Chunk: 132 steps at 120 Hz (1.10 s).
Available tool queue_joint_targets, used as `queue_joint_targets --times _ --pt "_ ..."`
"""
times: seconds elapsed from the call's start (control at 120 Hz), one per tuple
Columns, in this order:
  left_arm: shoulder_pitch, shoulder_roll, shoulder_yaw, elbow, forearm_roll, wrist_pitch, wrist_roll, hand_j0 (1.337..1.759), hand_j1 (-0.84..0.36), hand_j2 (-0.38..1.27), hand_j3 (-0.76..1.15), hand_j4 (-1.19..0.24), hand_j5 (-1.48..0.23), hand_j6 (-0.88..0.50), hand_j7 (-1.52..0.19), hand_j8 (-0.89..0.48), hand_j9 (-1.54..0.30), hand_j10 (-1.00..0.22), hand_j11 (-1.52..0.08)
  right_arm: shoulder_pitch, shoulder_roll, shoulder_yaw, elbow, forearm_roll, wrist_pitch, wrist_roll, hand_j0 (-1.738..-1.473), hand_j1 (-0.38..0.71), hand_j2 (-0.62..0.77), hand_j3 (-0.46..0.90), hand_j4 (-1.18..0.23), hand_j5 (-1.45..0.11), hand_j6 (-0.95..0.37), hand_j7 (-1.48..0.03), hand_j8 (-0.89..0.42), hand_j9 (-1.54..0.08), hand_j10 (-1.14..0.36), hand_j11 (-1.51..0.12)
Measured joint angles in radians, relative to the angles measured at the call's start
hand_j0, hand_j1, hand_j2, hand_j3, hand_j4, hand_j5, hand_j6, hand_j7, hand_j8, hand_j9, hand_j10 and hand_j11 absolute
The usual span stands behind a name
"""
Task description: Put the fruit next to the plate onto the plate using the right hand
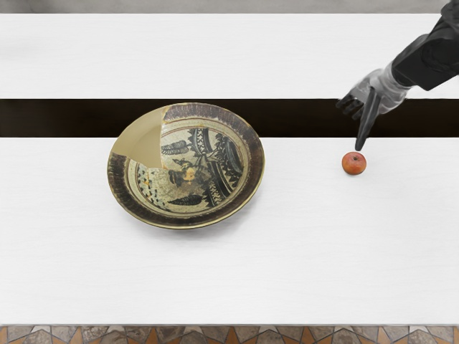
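A small round red-orange fruit (353, 163) lies on the white table, well to the right of the plate. The plate (134, 147) is a wide, shallow painted dish with a dark rim and figures inside, standing left of centre. My right hand (363, 107) comes in from the upper right and hovers just above and behind the fruit. Its fingers are relaxed and apart, one long finger (367, 122) pointing down with its tip just above the fruit's top. Nothing is held. Nothing lies in the plate.
The white table (287, 251) runs the full width of the view. A dark gap (64, 118) separates it from a second white surface behind. Patterned floor tiles show along the bottom edge.
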State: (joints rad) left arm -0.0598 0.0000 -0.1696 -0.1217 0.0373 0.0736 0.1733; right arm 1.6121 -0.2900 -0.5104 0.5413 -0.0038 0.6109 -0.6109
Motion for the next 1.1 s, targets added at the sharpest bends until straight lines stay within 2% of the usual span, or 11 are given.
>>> queue_joint_targets --times 0.133,0.183,0.258,0.375,0.442,0.5,0.7,0.833,1.017,1.1 --pt "0.000 0.000 0.000 0.000 0.000 0.000 0.000 1.658 0.35 0.00 0.00 0.00 0.00 0.00 0.00 0.00 0.00 0.00 0.00 0.071 0.011 -0.026 0.101 -0.122 0.000 0.000 -1.658 -0.35 0.00 0.00 0.00 0.00 0.00 0.00 0.00 0.00 0.00 0.00" --pt "0.000 0.000 0.000 0.000 0.000 0.000 0.000 1.658 0.35 0.00 0.00 0.00 0.00 0.00 0.00 0.00 0.00 0.00 0.00 0.096 -0.010 -0.029 0.216 -0.170 -0.026 0.000 -1.658 -0.35 0.00 0.00 0.00 0.00 0.00 0.00 0.00 0.00 0.00 0.00" --pt "0.000 0.000 0.000 0.000 0.000 0.000 0.000 1.658 0.35 0.00 0.00 0.00 0.00 0.00 0.00 0.00 0.00 0.00 0.00 0.156 -0.052 -0.069 0.431 -0.231 -0.201 0.000 -1.658 -0.35 0.00 0.00 0.00 0.00 0.00 0.00 0.00 0.00 0.00 0.00" --pt "0.000 0.000 0.000 0.000 0.000 0.000 0.000 1.658 0.35 0.00 0.00 0.00 0.00 0.00 0.00 0.00 0.00 0.00 0.00 0.262 -0.126 -0.160 0.721 -0.271 -0.436 0.000 -1.658 -0.35 0.00 0.00 0.00 0.00 0.00 0.00 0.00 0.00 0.00 0.00" --pt "0.000 0.000 0.000 0.000 0.000 0.000 0.000 1.658 0.35 0.00 0.00 0.00 0.00 0.00 0.00 0.00 0.00 0.00 0.00 0.287 -0.158 -0.205 0.847 -0.280 -0.562 0.000 -1.658 -0.35 0.00 0.00 0.00 0.00 0.00 0.00 0.00 0.00 0.00 0.00" --pt "0.000 0.000 0.000 0.000 0.000 0.000 0.000 1.658 0.35 0.00 0.00 0.00 0.00 0.00 0.00 0.00 0.00 0.00 0.00 0.268 -0.177 -0.228 0.909 -0.299 -0.651 0.000 -1.658 -0.35 0.00 0.00 0.00 0.00 0.00 0.00 0.00 0.00 0.00 0.00" --pt "0.000 0.000 0.000 0.000 0.000 0.000 0.000 1.658 0.35 0.00 0.00 0.00 0.00 0.00 0.00 0.00 0.00 0.00 0.00 0.147 -0.189 -0.253 0.983 -0.387 -1.059 0.000 -1.658 -0.35 0.00 0.00 0.00 0.00 0.00 0.00 0.00 0.00 0.00 0.00" --pt "0.000 0.000 0.000 0.000 0.000 0.000 0.000 1.658 0.35 0.00 0.00 0.00 0.00 0.00 0.00 0.00 0.00 0.00 0.00 0.079 -0.179 -0.255 0.987 -0.430 -1.177 0.000 -1.658 -0.35 0.00 0.00 0.00 0.00 0.00 0.00 0.00 0.00 0.00 0.00" --pt "0.000 0.000 0.001 -0.001 0.000 0.000 0.000 1.658 0.35 0.00 0.00 0.00 0.00 0.00 0.00 0.00 0.00 0.00 0.00 -0.023 -0.179 -0.201 0.912 -0.463 -1.214 0.000 -1.658 -0.29 -0.01 0.00 -0.05 -0.07 -0.05 -0.07 -0.05 -0.07 -0.05 -0.07" --pt "0.000 0.000 0.001 -0.001 0.000 0.000 0.000 1.658 0.35 0.00 0.00 0.00 0.00 0.00 0.00 0.00 0.00 0.00 0.00 -0.060 -0.152 -0.164 0.848 -0.467 -1.218 0.000 -1.658 -0.25 -0.02 0.00 -0.08 -0.11 -0.09 -0.11 -0.08 -0.11 -0.08 -0.11"
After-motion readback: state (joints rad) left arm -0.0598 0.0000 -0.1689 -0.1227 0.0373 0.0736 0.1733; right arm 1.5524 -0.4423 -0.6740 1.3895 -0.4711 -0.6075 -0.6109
